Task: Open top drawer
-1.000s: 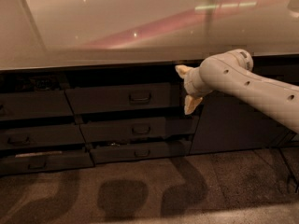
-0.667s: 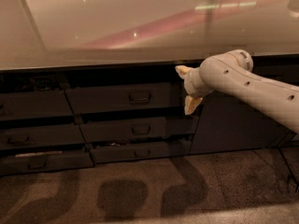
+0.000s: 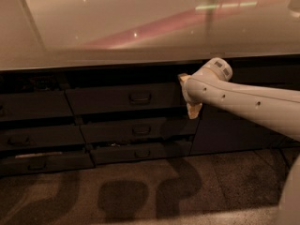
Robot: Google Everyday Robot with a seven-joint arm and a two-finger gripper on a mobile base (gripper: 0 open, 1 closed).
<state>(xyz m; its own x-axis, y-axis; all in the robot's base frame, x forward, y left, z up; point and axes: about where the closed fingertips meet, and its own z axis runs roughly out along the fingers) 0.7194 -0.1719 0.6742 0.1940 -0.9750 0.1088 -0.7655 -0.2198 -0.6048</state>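
Observation:
The top drawer (image 3: 108, 99) is a dark grey flat front just under the counter's edge, with a small dark pull handle (image 3: 139, 97) at its middle. A dark gap runs above the front. My gripper (image 3: 187, 95) is at the end of the white arm (image 3: 243, 102), which comes in from the right. It hangs at the drawer's right edge, to the right of the handle and apart from it. One pale fingertip (image 3: 183, 78) shows above the wrist and another (image 3: 193, 110) below it, spread apart, so the gripper is open. The wrist hides the space between them.
A glossy pale countertop (image 3: 140, 27) overhangs the drawers. Two narrower drawer fronts (image 3: 140, 130) sit below the top one, and more drawers (image 3: 33, 107) stand to the left. A plain dark cabinet door (image 3: 234, 135) lies behind the arm. Speckled floor (image 3: 140, 191) carries the arm's shadows.

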